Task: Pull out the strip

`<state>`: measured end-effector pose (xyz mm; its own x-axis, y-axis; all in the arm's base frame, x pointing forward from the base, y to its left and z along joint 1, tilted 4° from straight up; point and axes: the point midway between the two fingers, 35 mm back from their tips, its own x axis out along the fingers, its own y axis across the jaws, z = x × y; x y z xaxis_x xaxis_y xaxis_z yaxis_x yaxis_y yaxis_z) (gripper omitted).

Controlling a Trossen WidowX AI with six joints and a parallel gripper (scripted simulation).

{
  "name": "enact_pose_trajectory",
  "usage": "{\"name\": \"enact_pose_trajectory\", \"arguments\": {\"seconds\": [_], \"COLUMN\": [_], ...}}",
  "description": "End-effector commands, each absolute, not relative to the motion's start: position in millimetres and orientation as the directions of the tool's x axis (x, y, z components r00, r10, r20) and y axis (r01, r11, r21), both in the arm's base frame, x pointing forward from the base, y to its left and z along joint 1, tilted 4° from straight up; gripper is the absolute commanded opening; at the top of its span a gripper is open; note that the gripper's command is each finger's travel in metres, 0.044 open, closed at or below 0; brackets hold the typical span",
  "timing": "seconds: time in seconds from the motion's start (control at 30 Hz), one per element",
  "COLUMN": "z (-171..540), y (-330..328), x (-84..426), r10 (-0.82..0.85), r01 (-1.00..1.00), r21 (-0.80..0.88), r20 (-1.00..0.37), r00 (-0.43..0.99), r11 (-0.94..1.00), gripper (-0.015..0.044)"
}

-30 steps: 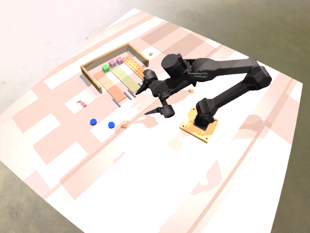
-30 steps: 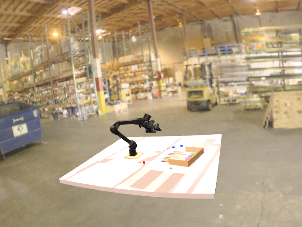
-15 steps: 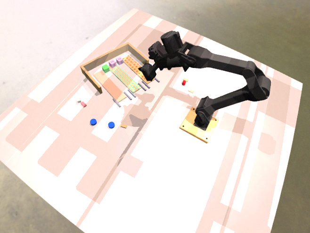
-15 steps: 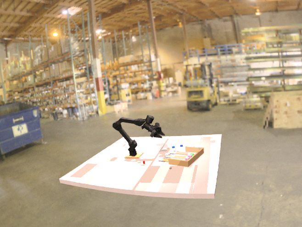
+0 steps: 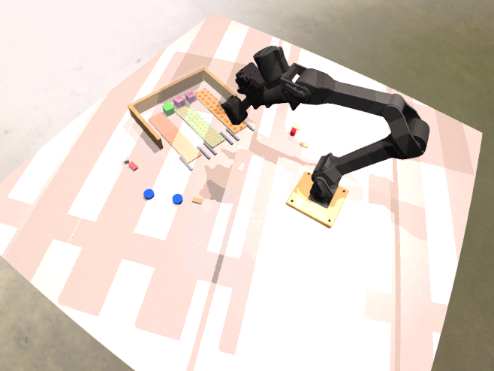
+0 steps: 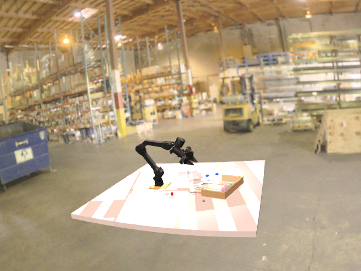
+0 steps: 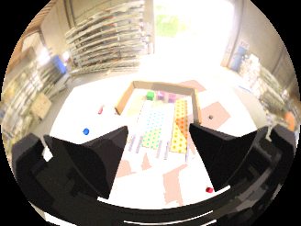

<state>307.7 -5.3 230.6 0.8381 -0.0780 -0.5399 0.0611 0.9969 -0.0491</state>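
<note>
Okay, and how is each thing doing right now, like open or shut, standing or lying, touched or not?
Fingers: open, nothing between them.
Green cube: in the frame, not held.
Two pink cubes: side by side, not held.
Orange-dotted strip: lying flat, not pulled out.
Wooden frame: open on one side.
</note>
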Motion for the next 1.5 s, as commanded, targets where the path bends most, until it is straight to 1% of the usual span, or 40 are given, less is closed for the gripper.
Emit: {"name": "enact_pose_trajectory", "arguments": {"seconds": [0.0, 0.17, 0.33, 0.37, 0.57, 0.63, 1.47], "z": [222, 202, 180, 175, 140, 132, 100], "y": [-5, -2, 0, 0, 1, 1, 0], "x": [323, 348, 370, 374, 393, 396, 398], "r10": [-0.079, -0.072, -0.068, -0.068, -0.062, -0.060, -0.060], "r01": [0.082, 0.127, 0.184, 0.196, 0.272, 0.287, 0.289], "r21": [-0.025, 0.006, 0.012, 0.011, -0.020, -0.031, -0.033], "r20": [-0.638, -0.794, -0.902, -0.919, -0.987, -0.994, -0.994], "r00": [0.766, 0.604, 0.426, 0.388, 0.146, 0.093, 0.086], "r11": [0.996, 0.992, 0.983, 0.980, 0.962, 0.957, 0.957], "gripper": [0.0269, 0.0137, 0.0006, 0.0000, 0.0000, 0.0000, 0.0000]}}
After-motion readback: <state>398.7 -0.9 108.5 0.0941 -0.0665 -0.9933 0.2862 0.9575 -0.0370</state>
